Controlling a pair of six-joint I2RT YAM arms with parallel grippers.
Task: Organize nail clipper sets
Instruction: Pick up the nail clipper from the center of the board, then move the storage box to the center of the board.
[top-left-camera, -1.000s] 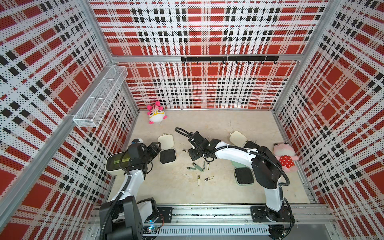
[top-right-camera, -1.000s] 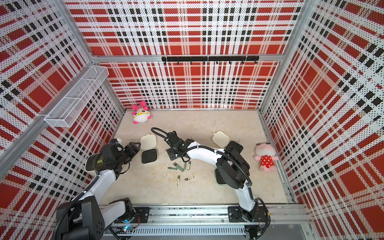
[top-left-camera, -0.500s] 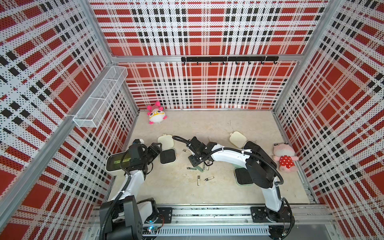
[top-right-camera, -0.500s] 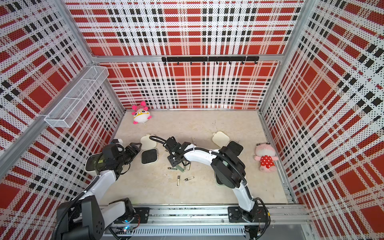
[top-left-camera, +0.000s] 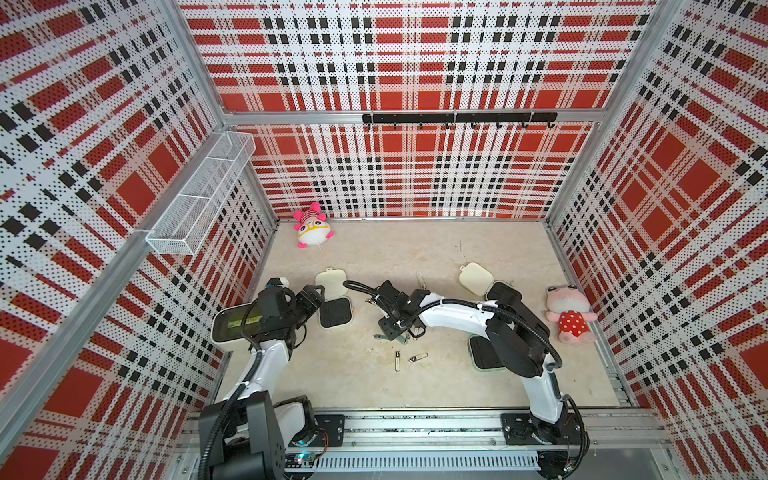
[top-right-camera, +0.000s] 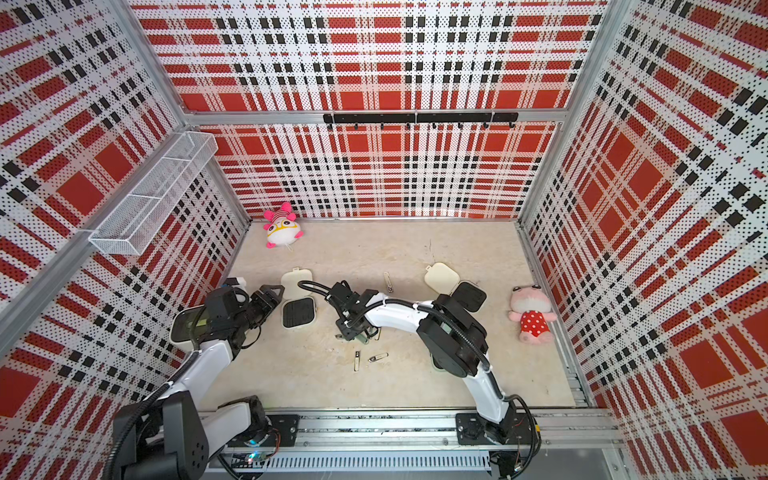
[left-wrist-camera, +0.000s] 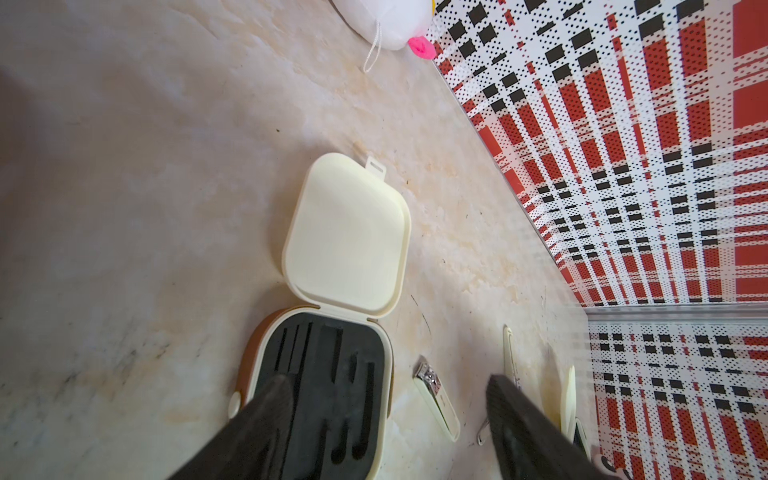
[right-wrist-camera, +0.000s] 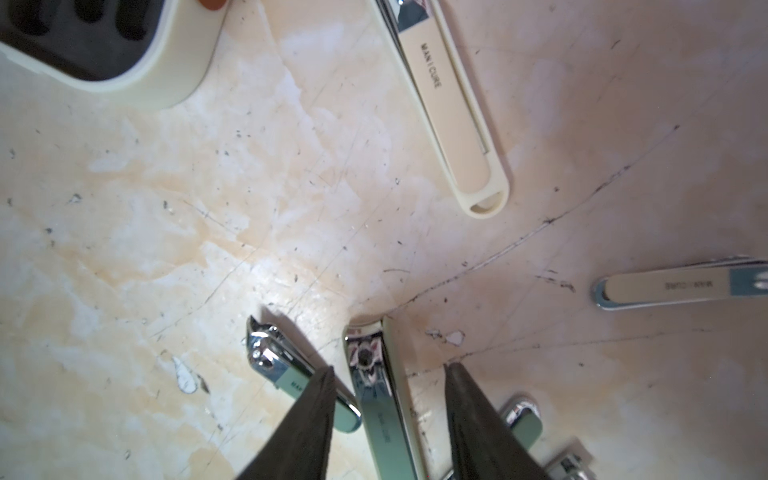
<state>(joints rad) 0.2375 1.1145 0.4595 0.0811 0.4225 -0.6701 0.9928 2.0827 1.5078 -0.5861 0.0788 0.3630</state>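
Observation:
My right gripper (right-wrist-camera: 388, 370) is open and low over a cluster of silver clippers. Its fingers stand either side of a long mint-backed clipper (right-wrist-camera: 376, 399) without touching it. A smaller mint clipper (right-wrist-camera: 286, 374) lies just outside one finger. My left gripper (left-wrist-camera: 388, 388) is open above the black tray (left-wrist-camera: 328, 365) of a cream case (top-left-camera: 332, 297) that lies open. A cream clipper (left-wrist-camera: 438, 399) lies beside that tray. Another open cream case (top-left-camera: 476, 278) sits further back. A mint green case (top-left-camera: 482, 353) is partly hidden under the right arm.
Two loose clippers (top-left-camera: 397, 360) (top-left-camera: 418, 357) lie nearer the front rail, and a cream one (top-left-camera: 420, 280) further back. A pink-and-white plush (top-left-camera: 313, 228) sits at the back left and a pink plush (top-left-camera: 569, 311) by the right wall. A wire basket (top-left-camera: 203, 195) hangs on the left wall.
My right gripper has come down and forward onto the clipper cluster, and its jaws have narrowed around the long clipper. The left arm has stayed put.

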